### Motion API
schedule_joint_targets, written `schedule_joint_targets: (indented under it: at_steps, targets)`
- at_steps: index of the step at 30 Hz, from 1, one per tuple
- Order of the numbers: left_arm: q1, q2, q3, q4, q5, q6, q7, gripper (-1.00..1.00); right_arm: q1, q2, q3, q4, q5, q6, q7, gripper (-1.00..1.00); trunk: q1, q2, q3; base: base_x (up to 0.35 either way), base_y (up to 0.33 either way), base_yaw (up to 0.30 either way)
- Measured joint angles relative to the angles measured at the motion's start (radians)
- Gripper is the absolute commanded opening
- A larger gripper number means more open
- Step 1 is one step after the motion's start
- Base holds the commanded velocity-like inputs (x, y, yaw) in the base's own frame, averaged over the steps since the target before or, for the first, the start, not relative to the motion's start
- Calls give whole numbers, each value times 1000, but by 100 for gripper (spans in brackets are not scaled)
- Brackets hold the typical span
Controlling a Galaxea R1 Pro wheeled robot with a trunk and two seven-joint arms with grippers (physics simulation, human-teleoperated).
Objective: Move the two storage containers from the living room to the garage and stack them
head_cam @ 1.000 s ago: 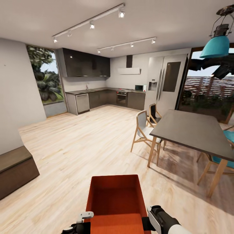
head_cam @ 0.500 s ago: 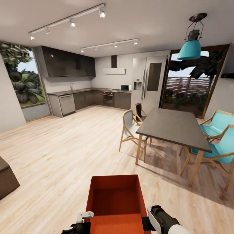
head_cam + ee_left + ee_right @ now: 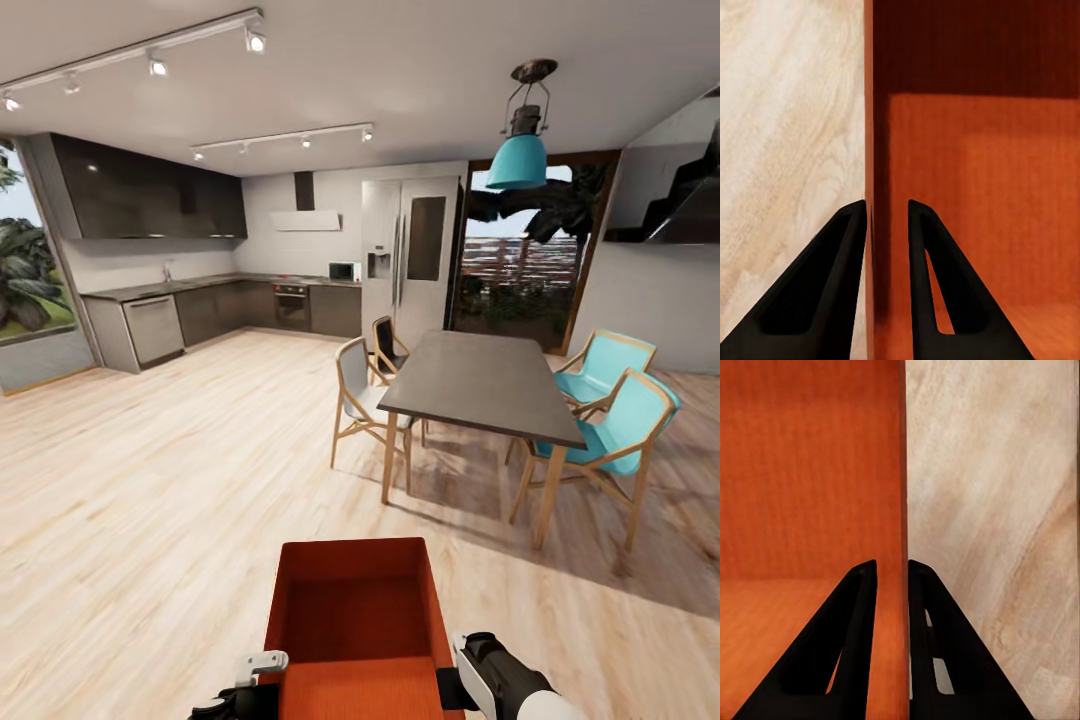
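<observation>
One orange-red storage container, open-topped, is carried low in front of me above a light wood-plank floor. My left gripper grips its left wall and my right gripper its right wall. In the left wrist view the black fingers of the left gripper straddle the thin orange wall, shut on it. The right wrist view has the right gripper shut the same way on the opposite wall. Beyond each wall lies the container's orange inside, and wood floor outside it.
A dark dining table stands ahead to the right, with wooden chairs on its left side and teal chairs on its right. Kitchen counters and a fridge line the far wall. Open wood floor spreads ahead left.
The whole picture has slid left, so the camera has turned right; the table and teal chairs have come into fuller view. The container and both grippers keep their place in the picture.
</observation>
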Motion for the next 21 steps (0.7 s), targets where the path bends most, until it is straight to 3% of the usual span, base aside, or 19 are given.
schedule_joint_targets:
  at_steps: [21]
  targets:
    - [0, 0, 1, 0, -1, 0, 0, -100, 0, 0, 1, -1, -1, 0, 0, -100, 0, 0, 7, 0, 0, -285]
